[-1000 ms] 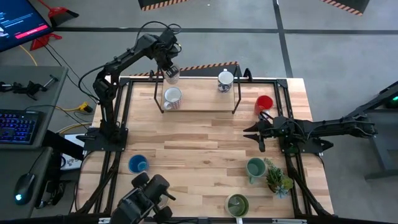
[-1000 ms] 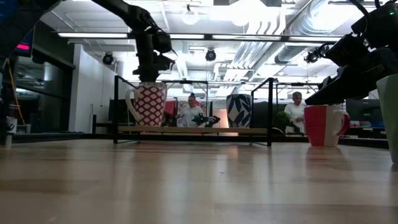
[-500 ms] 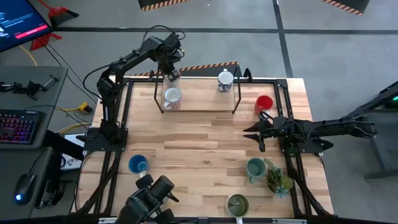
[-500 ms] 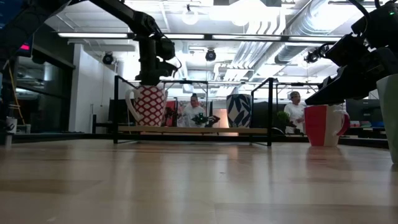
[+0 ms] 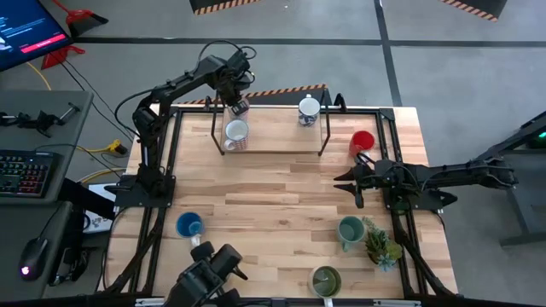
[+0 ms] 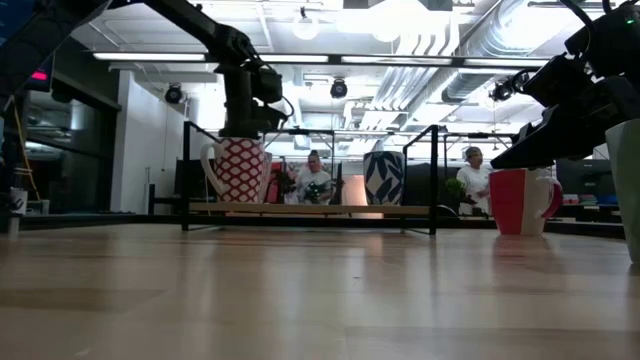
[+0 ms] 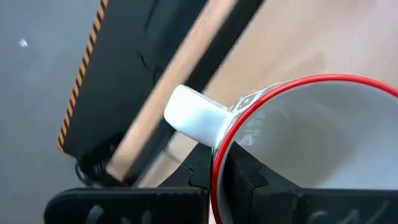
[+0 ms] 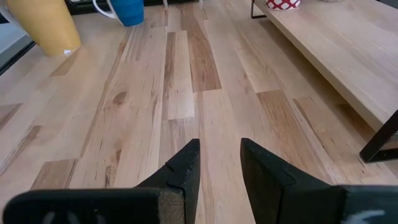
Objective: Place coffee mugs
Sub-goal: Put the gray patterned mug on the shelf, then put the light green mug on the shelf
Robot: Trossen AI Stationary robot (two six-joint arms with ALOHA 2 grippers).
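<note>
High view: nearest the front edge sit an olive mug, a teal mug beside a spiky potted plant, and a blue mug. Mid-table on the right side, the right gripper hovers low with its fingers spread, holding nothing; a red mug stands just behind it. Farther back, a raised shelf carries a red-patterned mug and a blue-patterned mug. At the shelf's back left corner the left gripper pinches the wall of a red-rimmed white mug, apparently above the shelf.
</note>
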